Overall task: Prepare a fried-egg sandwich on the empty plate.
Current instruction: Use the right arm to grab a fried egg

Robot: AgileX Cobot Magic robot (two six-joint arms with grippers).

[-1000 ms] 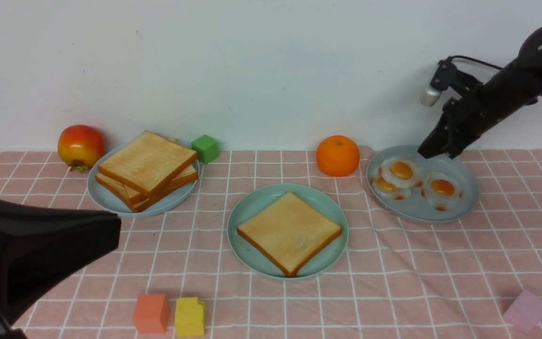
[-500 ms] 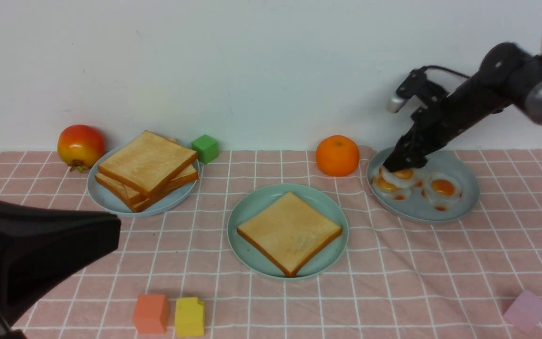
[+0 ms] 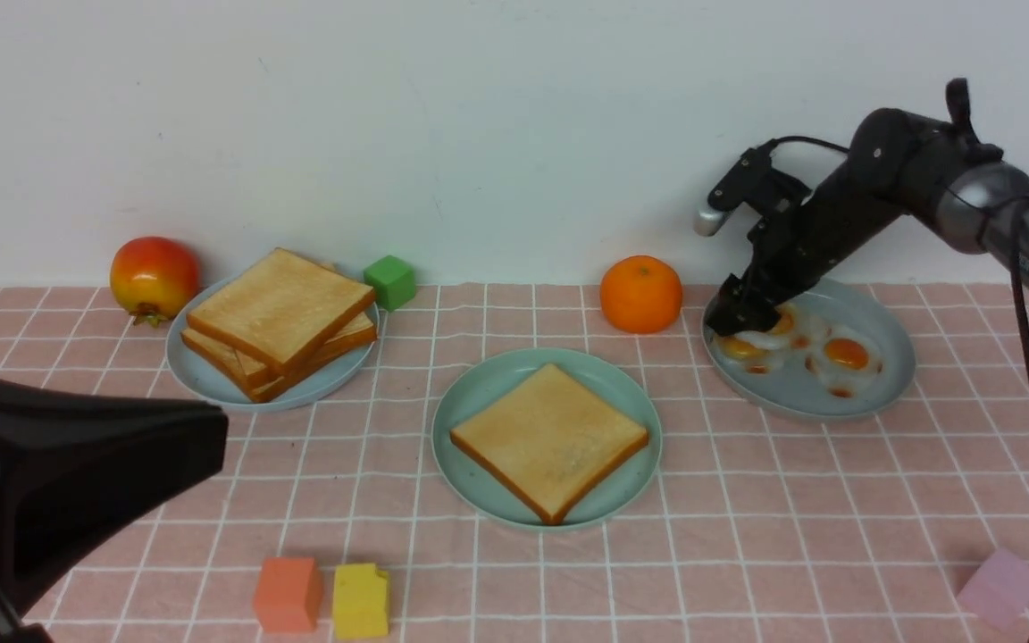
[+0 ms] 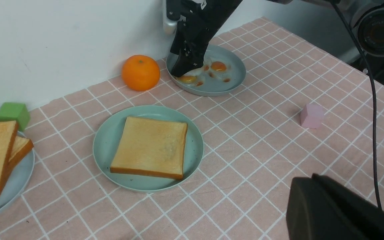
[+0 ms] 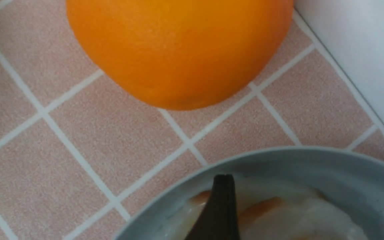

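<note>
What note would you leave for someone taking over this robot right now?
Right gripper: open, fingers straddling a fried egg in the grey-blue plate; not gripped yet.
Left gripper: raised at the near left, away from the food; open or shut unclear.
Done: one toast slice lies on the mint-green plate.
Left: egg onto that slice, then a second slice from the toast stack on top.

Matt woven cloth (image 3: 747, 500) — smooth plastic-looking plate (image 3: 479, 393), glossy eggs (image 3: 840, 357)
</note>
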